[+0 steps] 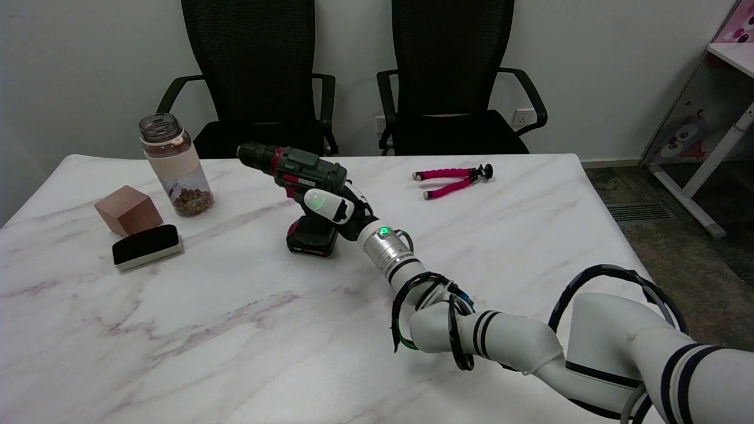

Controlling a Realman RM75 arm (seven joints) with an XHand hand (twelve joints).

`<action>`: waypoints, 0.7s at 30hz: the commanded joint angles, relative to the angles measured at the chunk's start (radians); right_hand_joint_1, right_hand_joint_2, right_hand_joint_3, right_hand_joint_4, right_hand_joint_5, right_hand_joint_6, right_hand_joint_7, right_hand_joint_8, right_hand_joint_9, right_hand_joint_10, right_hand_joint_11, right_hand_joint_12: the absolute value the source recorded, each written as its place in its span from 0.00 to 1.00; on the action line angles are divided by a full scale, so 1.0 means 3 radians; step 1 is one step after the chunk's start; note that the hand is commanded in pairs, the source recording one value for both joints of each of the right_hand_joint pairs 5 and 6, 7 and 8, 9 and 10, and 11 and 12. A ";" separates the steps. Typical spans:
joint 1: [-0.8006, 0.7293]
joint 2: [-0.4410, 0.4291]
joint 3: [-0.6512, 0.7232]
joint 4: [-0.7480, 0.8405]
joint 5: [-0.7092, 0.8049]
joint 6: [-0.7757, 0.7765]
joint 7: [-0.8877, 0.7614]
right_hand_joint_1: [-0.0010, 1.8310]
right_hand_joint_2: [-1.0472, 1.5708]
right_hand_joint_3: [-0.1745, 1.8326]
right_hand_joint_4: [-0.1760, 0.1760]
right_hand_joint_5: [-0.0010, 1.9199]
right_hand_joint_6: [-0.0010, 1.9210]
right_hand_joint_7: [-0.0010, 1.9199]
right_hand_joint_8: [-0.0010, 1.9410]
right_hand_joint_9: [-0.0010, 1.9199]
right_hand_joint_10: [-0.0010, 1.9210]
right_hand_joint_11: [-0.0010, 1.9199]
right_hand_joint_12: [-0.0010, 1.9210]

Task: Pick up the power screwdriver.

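Green-bodied power screwdriver (300, 171) stands mid-tabletop (235, 330) with our right hand (336, 207) open around its grip, so we judge closing and lifting left.

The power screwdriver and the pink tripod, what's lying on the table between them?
Nothing: in the head view, bare marble table separates the power screwdriver from the pink tripod.

The power screwdriver (300, 171) was dark green, black and red; the table (235, 330) white marble veined purplish; the tripod (450, 179) pink
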 commanded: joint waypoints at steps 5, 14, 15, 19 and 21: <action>-0.0044 0.0041 -0.0038 -0.0118 0.0004 0.0078 0.0195 0.50 0.27 0.42 0.91 0.06 0.06 0.06 0.06 0.16 0.16 0.11 0.11; -0.0044 0.0044 -0.0038 -0.0050 -0.0035 0.0040 0.0168 0.57 0.28 0.49 0.84 0.07 0.07 0.07 0.07 0.18 0.18 0.13 0.13; -0.0044 0.0044 -0.0038 -0.0036 -0.0035 0.0037 0.0165 0.57 0.28 0.49 0.83 0.07 0.07 0.07 0.07 0.19 0.19 0.14 0.14; -0.0033 0.0044 -0.0043 0.0027 -0.0035 0.0023 0.0165 0.57 0.27 0.50 0.81 0.07 0.07 0.07 0.07 0.20 0.19 0.15 0.15; -0.0027 0.0044 -0.0043 0.0040 -0.0035 0.0005 0.0165 0.57 0.27 0.52 0.81 0.07 0.07 0.07 0.07 0.20 0.20 0.17 0.17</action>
